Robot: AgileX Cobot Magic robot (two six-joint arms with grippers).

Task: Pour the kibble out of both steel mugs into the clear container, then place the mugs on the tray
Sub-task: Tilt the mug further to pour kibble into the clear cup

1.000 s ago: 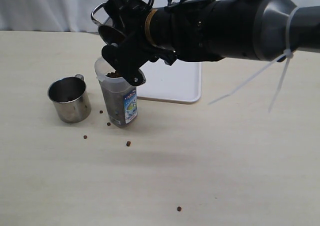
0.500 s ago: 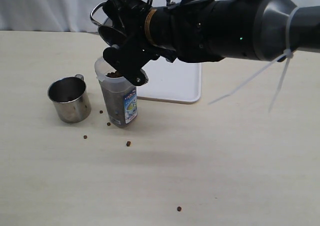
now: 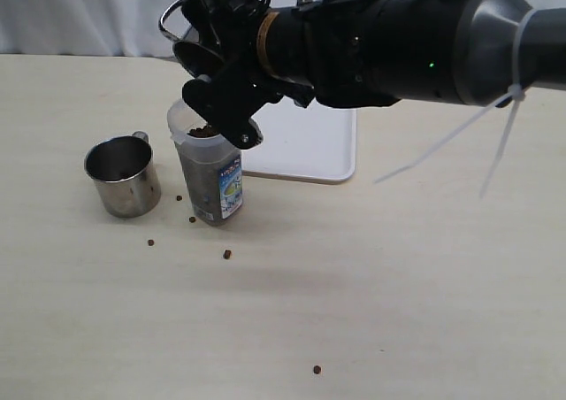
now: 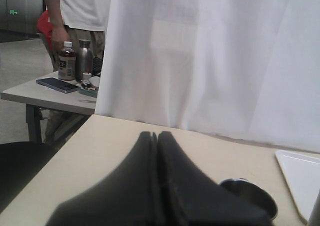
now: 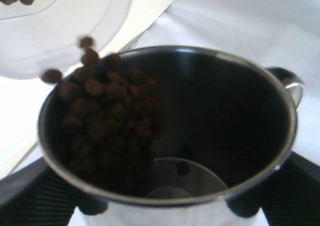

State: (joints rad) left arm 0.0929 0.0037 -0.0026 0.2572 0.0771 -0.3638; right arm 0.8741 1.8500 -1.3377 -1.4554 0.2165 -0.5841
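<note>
Right gripper (image 3: pixel 215 68) of mine is holding the tilted steel mug (image 3: pixel 189 48) across its body, jaws spread wide around it, right above the clear container (image 3: pixel 209 177). The mug's mouth is leaning down toward the container's open top, its loop handle pointing up and away from the container. Kibble (image 5: pixel 107 123) is lying heaped on the low side of the mug, and a few pellets are tumbling over the lip. More pellets are sitting at the top of the container, which is standing upright on the desk (image 3: pixel 398 285). The second steel mug (image 3: pixel 123 176) is standing upright just beside the container, on the side away from the tray (image 3: pixel 309 148), which is lying right behind the container. Loose pellets (image 3: pixel 227 254) are lying scattered on the desk near the container's foot. Left gripper (image 4: pixel 157 146) is pressed fully together, holding nothing.
</note>
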